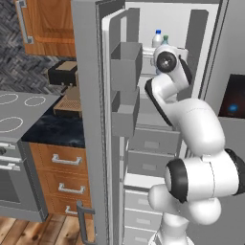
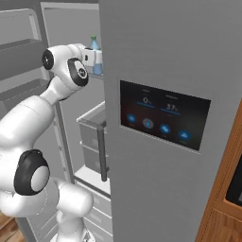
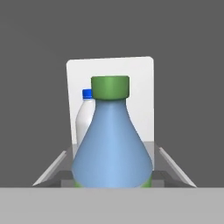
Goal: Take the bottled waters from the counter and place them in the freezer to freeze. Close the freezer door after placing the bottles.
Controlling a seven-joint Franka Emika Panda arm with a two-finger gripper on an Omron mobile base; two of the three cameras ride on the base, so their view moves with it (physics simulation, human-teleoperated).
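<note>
The freezer [image 1: 143,19] stands open, its door [image 1: 88,95] swung out to the left. My arm reaches in to an upper shelf. The bluish bottle with a green cap [image 3: 113,144] stands upright right in front of the hand, and my gripper [image 2: 98,60] is shut on it; the fingers are hidden. In the right base view the same bottle [image 2: 94,46] shows above the hand. The white, blue-capped bottle [image 3: 85,122] stands just behind it to the left, also seen on the shelf [image 1: 157,38]. The black counter [image 1: 57,129] lies left of the door.
Grey bins [image 1: 125,67] jut from the door's inner face close to my arm. Grey drawers [image 1: 153,143] fill the freezer below the shelf. The door with the blue-lit panel [image 2: 163,120] stands to the right. A stovetop [image 1: 19,112] and a dark box [image 1: 62,74] lie left.
</note>
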